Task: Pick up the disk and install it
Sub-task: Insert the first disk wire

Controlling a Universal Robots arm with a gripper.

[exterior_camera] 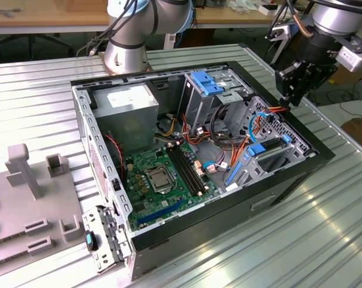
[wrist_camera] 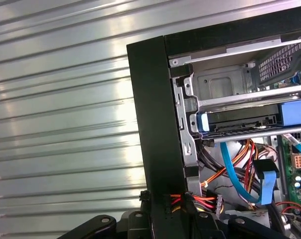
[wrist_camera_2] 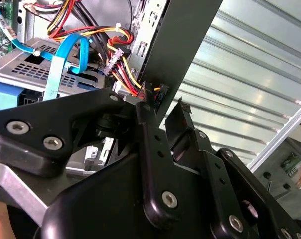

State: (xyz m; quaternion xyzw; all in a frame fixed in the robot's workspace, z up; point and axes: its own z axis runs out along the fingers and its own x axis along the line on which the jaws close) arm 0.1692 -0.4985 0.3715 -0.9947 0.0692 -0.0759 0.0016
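My gripper [exterior_camera: 287, 98] hovers at the case's [exterior_camera: 322, 147] wall edge, and I cannot tell its grip. The disk [exterior_camera: 275, 156] sits inside, crosswise to that wall.

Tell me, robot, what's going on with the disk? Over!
Gripper hovering at the case edge. Disk looks slotted inside the case, hard to be sure. Red-and-yellow cables bunched right by the gripper.

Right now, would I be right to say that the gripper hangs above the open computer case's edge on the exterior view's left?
Not quite: the gripper hangs above the open computer case's edge on the exterior view's right, not its left. The exterior view shows this; the rest is correct.
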